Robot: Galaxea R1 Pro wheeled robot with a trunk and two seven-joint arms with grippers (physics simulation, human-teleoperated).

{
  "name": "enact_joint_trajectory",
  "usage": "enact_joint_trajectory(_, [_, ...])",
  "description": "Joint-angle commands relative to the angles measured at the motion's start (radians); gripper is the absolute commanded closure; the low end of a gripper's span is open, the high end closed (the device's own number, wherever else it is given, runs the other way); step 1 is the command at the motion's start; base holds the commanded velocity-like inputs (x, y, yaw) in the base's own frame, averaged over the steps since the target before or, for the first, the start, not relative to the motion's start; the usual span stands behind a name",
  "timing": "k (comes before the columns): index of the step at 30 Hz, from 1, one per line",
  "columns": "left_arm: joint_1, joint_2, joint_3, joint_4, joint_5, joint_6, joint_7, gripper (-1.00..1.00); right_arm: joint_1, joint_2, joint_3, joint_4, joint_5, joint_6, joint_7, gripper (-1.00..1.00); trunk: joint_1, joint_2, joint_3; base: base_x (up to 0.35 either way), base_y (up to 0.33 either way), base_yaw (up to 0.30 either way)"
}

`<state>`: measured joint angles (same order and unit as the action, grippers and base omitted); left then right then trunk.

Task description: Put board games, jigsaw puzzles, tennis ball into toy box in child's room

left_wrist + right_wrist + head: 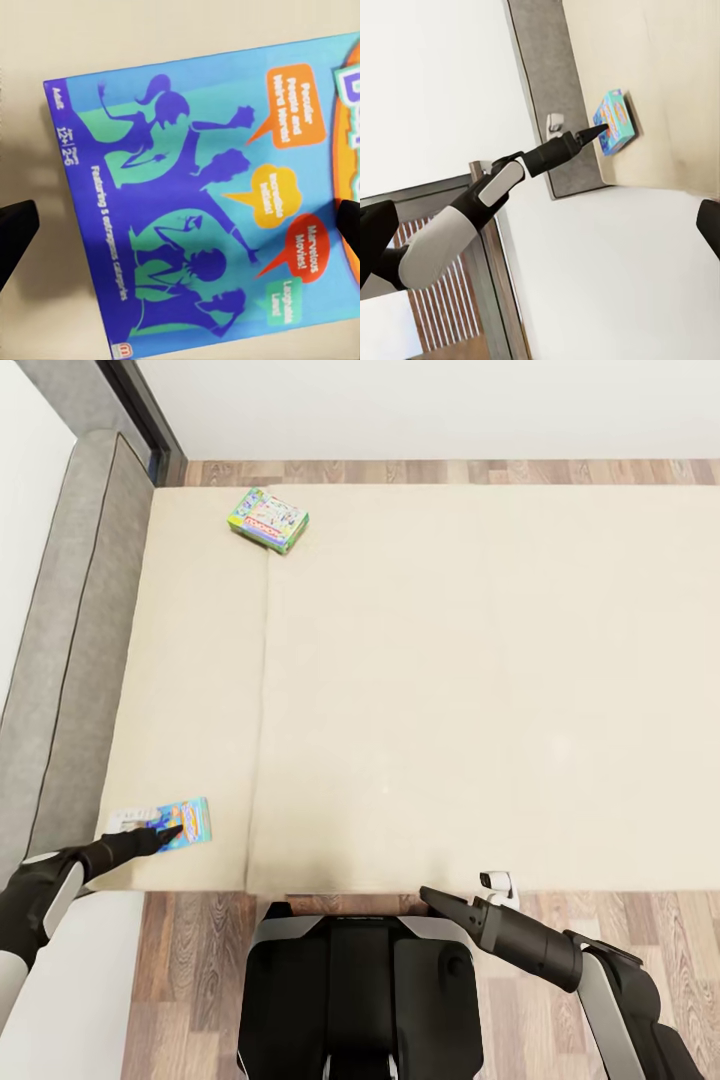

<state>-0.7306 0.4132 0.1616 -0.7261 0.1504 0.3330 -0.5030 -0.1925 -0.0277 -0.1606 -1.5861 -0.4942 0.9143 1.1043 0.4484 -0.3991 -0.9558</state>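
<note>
On your far left in the head view, the grey-brown padded headboard (70,650) borders the wide bed with its beige matte mattress (480,690). Your left gripper (170,837) reaches over the near left corner of the mattress, its black pointed tips above a flat blue board game box with cartoon figures (165,824). The left wrist view gives you what the head view cannot: the glossy cover (202,210) up close, purple silhouettes on blue and green with orange, yellow and red speech bubbles, and the two dark fingers (15,229) spread wide at either edge of the picture, not touching the box. A second board game, a green-white box with a red band (268,520), lies flat near the far left corner of the bed. Your right gripper (432,898) hangs over the wood-plank floor (640,925) just off the bed's near edge; I cannot tell how far it is open. The right wrist view shows the left arm (487,199) from the side, tips at the blue box (613,122).
</note>
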Motion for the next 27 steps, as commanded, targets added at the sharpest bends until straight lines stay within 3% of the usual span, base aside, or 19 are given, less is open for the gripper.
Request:
enact_joint_trajectory(1, [-0.017, -0.022, 0.007, -0.001, 0.003, 0.004, 0.052, -1.00, 0.000, 0.000, 0.000, 0.000, -0.001, 0.005, 0.002, -1.00, 0.002, -0.001, -0.001, 0.107, -0.041, 0.000])
enact_joint_trajectory(27, [-0.018, -0.022, 0.007, -0.001, 0.003, 0.003, 0.053, -1.00, 0.000, 0.000, 0.000, 0.000, 0.002, 0.005, 0.002, -1.00, 0.002, -0.001, -0.001, 0.016, -0.005, 0.000])
